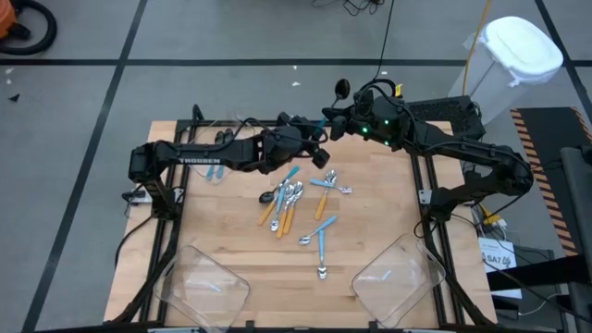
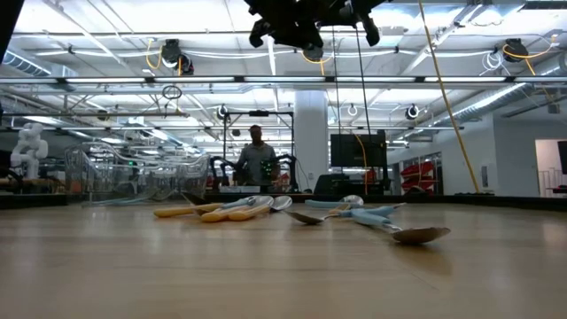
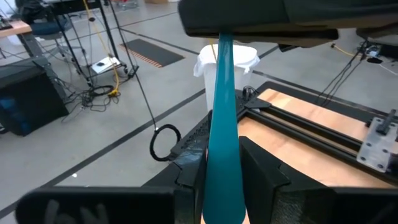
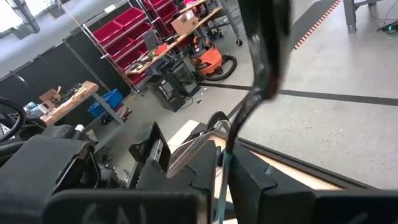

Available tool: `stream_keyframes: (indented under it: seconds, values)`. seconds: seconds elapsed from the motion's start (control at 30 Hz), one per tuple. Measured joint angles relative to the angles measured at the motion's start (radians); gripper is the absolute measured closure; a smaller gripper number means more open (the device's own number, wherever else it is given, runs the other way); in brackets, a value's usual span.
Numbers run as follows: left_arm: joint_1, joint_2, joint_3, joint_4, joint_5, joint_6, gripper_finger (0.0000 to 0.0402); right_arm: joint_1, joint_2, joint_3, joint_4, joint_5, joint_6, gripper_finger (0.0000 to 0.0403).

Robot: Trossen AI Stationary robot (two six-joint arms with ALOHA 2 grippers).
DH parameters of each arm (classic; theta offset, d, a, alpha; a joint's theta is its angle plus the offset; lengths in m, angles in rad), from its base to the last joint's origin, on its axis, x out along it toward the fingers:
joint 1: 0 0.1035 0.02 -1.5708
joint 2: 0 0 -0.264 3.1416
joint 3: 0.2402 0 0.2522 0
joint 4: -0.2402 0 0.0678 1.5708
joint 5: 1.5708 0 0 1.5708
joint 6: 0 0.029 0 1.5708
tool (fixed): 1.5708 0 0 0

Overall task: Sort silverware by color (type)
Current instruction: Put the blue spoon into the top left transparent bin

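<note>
Above the counter's (image 1: 231, 240) far edge, left gripper (image 3: 225, 180) clamps a blue-handled spoon (image 3: 224, 124); right gripper (image 4: 221, 180) nips its other end, apparently a handover.

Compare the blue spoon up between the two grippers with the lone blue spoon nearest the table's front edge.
The lifted spoon is in the air at the table's back, clamped in the left gripper, with the right gripper at its other end; the lone spoon lies flat on it, untouched. Both have light-blue handles.

Blue- and orange-handled spoons (image 1: 294, 199) clustered mid-table, one blue-handled spoon (image 3: 222, 124) held aloft
</note>
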Motion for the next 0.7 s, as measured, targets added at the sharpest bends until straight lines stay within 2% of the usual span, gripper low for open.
stream_keyframes:
  seconds: [0.33,0.57,0.7]
  values:
    - [0.0,0.0,0.0,-0.003,0.002,-0.001,0.0324,0.0,-0.007,0.0,-0.066,-0.001,0.021,0.0326]
    - [0.0,-0.029,-0.001,-0.124,0.005,-0.03,0.0324,0.001,-0.042,0.0,-0.207,-0.009,0.073,0.0276]
    - [0.0,-0.05,0.0,-0.17,0.003,-0.056,0.0323,0.0,-0.05,-0.001,-0.29,-0.077,0.093,0.0252]
